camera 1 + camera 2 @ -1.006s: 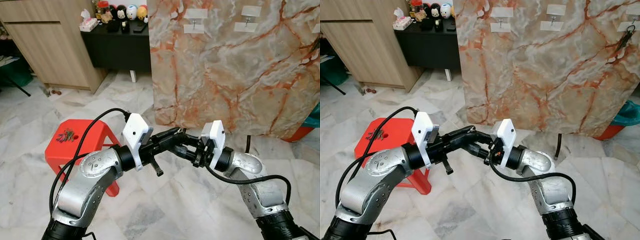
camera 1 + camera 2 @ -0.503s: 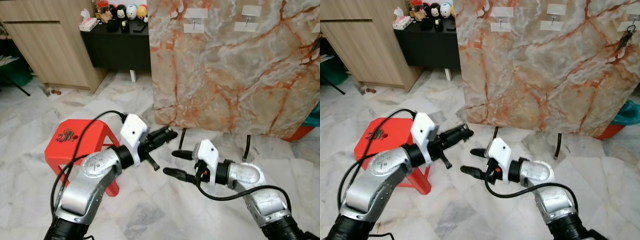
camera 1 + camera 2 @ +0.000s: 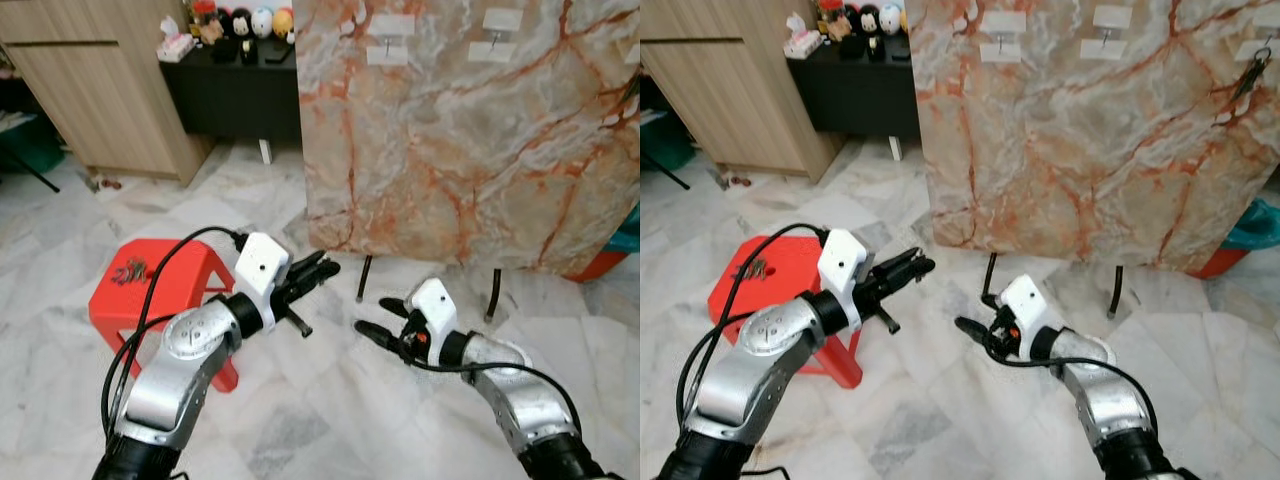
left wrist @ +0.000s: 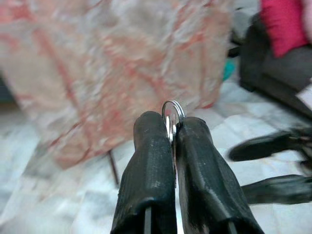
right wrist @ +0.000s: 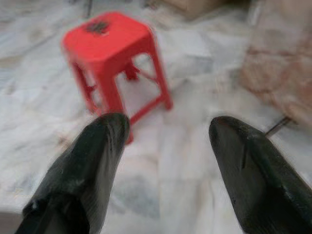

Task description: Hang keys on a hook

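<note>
In front of me, above the marble floor (image 3: 300,420):
- My left claw (image 3: 312,272): clamped together on the key ring (image 4: 172,108), silver loop poking out past the fingertips. A second ago both claws were meeting at centre; they are now apart, so I am judging the handover done and the keys carried by the left alone.
- My right claw (image 3: 383,318): fingers spread wide, nothing between them, now lower and nearer to me on the right.
- Marble board (image 3: 470,130), far side, leaning upright: three hooks on white pads, left hook (image 3: 386,46) and middle hook (image 3: 497,44) both looking bare, right hook with keys on it.
- Red stool (image 3: 160,290), left: another bunch of keys (image 3: 131,271) lying on top.
- Remaining, as I am judging it: raising the ring to a hook.
</note>
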Tool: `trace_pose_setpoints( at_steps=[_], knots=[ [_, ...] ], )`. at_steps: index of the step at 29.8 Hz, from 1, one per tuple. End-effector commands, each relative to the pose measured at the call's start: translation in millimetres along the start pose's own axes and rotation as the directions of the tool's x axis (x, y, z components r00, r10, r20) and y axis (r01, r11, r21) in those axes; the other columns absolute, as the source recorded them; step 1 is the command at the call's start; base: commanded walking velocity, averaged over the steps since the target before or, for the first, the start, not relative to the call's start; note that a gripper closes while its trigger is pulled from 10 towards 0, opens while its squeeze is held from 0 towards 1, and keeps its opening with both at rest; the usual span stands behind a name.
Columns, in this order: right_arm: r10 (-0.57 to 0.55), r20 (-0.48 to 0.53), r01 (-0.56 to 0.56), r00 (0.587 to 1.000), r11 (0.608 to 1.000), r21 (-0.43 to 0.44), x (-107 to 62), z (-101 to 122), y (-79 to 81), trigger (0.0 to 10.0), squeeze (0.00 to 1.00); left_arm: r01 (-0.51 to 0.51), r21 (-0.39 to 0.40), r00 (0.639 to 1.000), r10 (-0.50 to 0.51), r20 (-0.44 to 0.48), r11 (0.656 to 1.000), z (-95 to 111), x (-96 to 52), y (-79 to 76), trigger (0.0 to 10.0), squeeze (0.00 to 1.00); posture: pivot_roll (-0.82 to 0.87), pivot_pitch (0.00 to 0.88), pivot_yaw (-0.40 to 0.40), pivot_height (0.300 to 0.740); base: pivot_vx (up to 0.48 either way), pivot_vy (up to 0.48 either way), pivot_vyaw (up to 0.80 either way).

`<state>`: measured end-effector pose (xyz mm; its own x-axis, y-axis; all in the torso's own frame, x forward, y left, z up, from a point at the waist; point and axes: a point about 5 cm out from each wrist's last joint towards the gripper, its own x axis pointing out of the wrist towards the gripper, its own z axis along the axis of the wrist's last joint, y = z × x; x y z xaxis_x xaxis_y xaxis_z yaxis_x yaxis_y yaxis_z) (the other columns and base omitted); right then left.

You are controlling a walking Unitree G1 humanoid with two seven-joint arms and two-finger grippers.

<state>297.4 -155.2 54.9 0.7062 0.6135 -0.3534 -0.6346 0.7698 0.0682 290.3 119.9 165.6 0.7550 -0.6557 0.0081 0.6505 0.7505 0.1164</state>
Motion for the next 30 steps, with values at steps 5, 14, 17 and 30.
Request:
trace_pose_setpoints(
  at_steps=[5, 14, 17, 30],
  knots=[
    [-0.246, -0.122, 0.263, 0.962, 0.954, 0.148, 0.6, -41.9, -12.2, 10.0, 0.00, -0.136, -0.038, 0.987, 0.132, -0.095, 0.990, -36.1, -10.0, 14.8, 10.0, 0.00, 0.12, 0.091, 0.025, 0.740, 0.000, 0.000, 0.00],
    [-0.359, -0.344, 0.451, 0.868, 0.860, 0.239, -13.3, -100.0, -0.4, 10.0, 0.00, -0.382, -0.071, 0.857, 0.325, -0.401, 0.921, -123.5, -54.1, 29.2, 10.0, 0.00, 0.11, 0.037, 0.011, 0.740, 0.000, 0.000, 0.00],
    [-0.371, -0.369, 0.477, 0.852, 0.841, 0.257, -15.2, -106.5, 1.9, 10.0, 0.00, -0.424, -0.070, 0.808, 0.343, -0.478, 0.903, -146.0, -70.8, 27.2, 10.0, 0.00, 0.10, 0.010, 0.003, 0.740, 0.000, 0.000, 0.00],
    [-0.420, -0.478, 0.591, 0.772, 0.750, 0.295, -26.3, -131.9, 12.2, 10.0, 0.00, -0.655, -0.052, 0.441, 0.325, -0.837, 0.754, -234.6, -172.4, -15.2, 10.0, 0.00, 0.08, 0.000, -0.019, 0.740, 0.000, 0.000, 0.00]
  ],
)
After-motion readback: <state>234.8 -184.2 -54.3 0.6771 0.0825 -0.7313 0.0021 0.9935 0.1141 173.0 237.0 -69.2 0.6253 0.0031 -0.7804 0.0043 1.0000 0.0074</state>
